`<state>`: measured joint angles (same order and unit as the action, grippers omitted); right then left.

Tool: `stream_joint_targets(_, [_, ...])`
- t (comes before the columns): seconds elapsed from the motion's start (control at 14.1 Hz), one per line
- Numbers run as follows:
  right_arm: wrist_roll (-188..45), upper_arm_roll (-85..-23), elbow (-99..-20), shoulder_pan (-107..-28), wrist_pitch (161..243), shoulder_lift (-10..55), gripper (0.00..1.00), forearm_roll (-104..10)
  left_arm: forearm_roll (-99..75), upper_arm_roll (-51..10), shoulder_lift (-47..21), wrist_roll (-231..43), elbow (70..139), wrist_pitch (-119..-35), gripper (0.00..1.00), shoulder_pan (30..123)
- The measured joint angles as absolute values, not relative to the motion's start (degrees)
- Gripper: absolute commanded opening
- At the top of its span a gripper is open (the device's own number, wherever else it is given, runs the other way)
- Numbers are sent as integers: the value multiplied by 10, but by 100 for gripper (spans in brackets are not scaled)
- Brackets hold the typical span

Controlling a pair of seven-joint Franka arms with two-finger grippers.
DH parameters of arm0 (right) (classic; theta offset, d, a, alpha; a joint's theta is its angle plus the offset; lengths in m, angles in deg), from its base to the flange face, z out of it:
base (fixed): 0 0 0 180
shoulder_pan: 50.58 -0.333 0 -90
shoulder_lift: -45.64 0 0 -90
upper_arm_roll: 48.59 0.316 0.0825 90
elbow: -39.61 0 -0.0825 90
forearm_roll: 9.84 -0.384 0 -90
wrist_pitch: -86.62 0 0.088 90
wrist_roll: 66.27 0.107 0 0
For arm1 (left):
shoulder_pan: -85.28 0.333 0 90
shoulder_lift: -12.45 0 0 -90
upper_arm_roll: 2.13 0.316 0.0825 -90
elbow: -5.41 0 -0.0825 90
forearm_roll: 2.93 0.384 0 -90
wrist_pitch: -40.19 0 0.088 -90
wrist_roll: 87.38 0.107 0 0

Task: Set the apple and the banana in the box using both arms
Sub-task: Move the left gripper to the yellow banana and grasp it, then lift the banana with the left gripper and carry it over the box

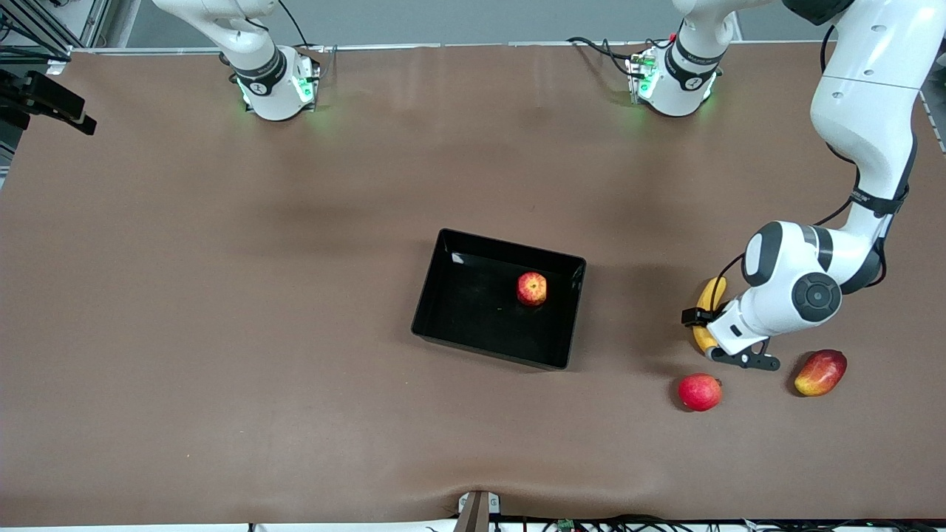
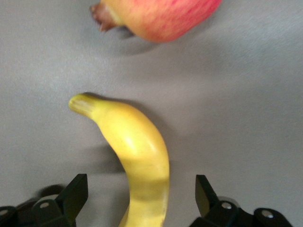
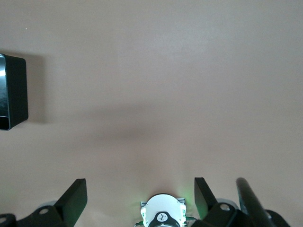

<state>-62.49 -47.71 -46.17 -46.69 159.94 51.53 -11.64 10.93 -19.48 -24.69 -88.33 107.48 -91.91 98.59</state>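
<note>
The apple, red with yellow patches, lies inside the black box at mid-table. The banana lies on the table toward the left arm's end, apart from the box. My left gripper is down over the banana's nearer half, open. In the left wrist view its fingers stand on either side of the banana without touching it. My right gripper is open and empty, held high over bare table near its own base; a corner of the box shows there.
A pinkish-red round fruit lies just nearer the front camera than the banana, and it also shows in the left wrist view. A red-yellow mango lies beside it, toward the left arm's end.
</note>
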Motion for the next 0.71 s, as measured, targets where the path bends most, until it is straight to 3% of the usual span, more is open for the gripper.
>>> stream_joint_targets(0.28, [-625,-477,-462,-467,1600,515,100,-116,110,-198,-247,-883,1082,-921,8,984])
stream_joint_targets(0.36, [-625,-477,-462,-467,1600,515,100,-116,110,-198,-247,-883,1083,-921,0,983])
stream_joint_targets(0.71, [-625,-477,-462,-467,1600,515,100,-116,114,-203,-239,-883,1083,-907,0,980])
